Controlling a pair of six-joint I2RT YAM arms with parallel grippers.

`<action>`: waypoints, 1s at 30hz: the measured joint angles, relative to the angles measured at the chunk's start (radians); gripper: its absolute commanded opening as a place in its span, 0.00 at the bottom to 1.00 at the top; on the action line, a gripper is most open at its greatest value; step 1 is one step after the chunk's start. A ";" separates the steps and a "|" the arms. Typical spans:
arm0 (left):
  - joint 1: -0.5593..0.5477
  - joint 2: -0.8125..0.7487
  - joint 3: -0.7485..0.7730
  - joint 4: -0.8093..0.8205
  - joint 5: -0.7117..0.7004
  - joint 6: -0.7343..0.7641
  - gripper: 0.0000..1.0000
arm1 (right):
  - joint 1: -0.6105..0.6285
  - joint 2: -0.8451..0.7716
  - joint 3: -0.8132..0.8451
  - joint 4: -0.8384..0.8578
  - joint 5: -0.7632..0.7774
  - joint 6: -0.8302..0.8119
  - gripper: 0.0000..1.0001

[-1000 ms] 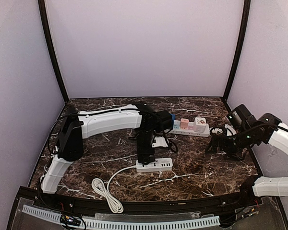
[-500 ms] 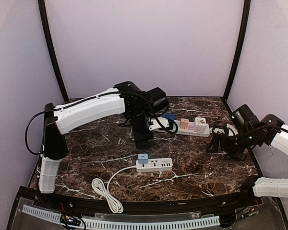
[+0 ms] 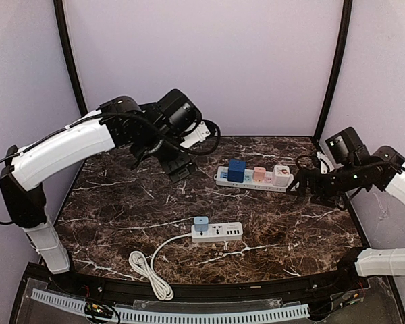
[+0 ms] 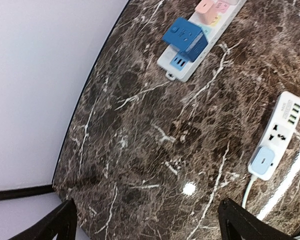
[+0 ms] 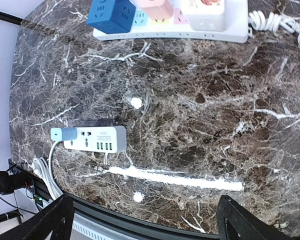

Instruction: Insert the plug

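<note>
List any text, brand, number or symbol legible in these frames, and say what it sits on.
No text reads clearly in any view.
white adapter on the far power strip: a coloured print, too blurred to read.
near power strip: faint marks by the socket, too small to read.

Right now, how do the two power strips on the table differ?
The far power strip is longer than the near power strip. The far one holds a blue cube, a pink cube and a white cube; the near one holds only one pale blue plug. Both are white and lie flat.
</note>
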 measured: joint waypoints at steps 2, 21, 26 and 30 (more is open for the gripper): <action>0.000 -0.077 -0.114 0.054 -0.069 -0.013 0.99 | 0.000 0.005 0.026 0.011 -0.002 -0.025 0.99; 0.287 -0.726 -0.823 0.409 -0.135 -0.174 0.99 | 0.000 0.035 0.195 0.130 0.068 -0.245 0.99; 0.456 -0.819 -0.963 0.457 -0.042 -0.251 0.99 | 0.000 0.100 0.215 0.145 0.057 -0.272 0.99; 0.565 -0.877 -1.044 0.517 0.031 -0.296 0.99 | 0.000 0.152 0.218 0.158 0.048 -0.285 0.99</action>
